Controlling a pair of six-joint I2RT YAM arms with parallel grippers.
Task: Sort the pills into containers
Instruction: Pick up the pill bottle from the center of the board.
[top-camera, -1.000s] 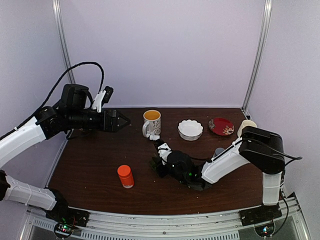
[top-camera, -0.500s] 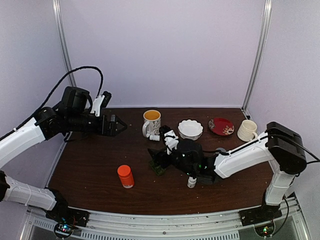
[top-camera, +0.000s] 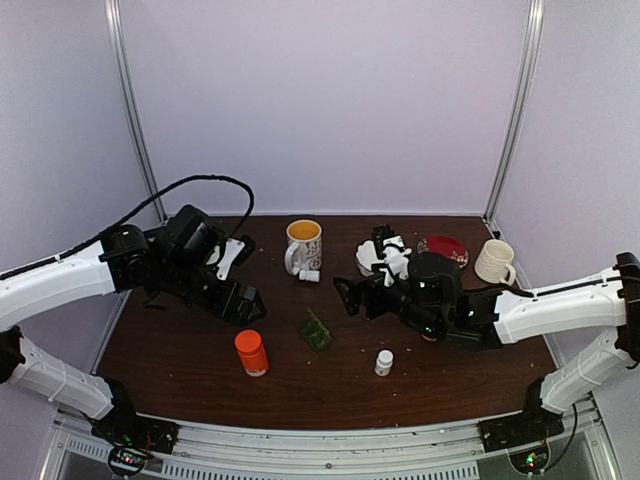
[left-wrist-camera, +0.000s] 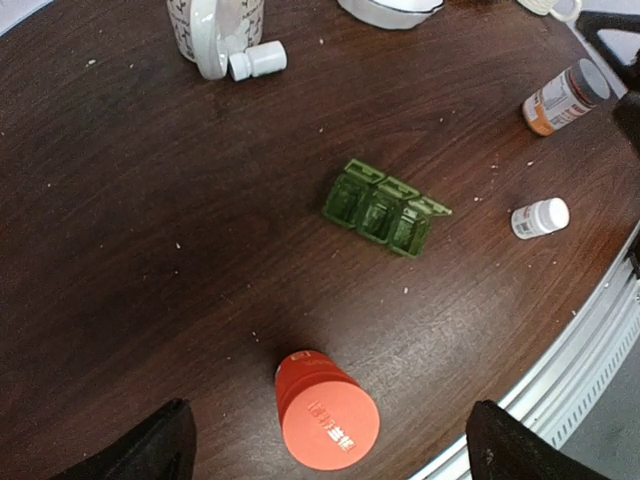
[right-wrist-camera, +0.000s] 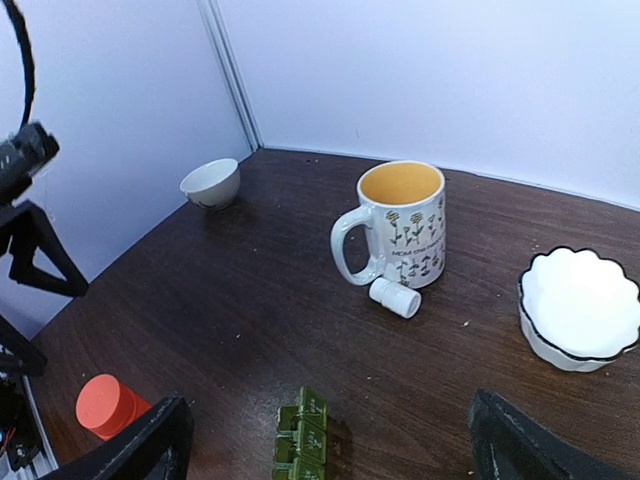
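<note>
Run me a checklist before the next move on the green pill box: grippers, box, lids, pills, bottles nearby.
1. Left gripper open and empty: ok.
2. Right gripper open and empty: ok.
3. Green pill box lies flat on the table, apart from both grippers: ok.
4. Pill box lids open: cannot tell.
5. Loose pills located: cannot tell; only tiny pale specks show on the wood.
6. Upright white bottle and orange bottle stand apart from the box: ok.
</note>
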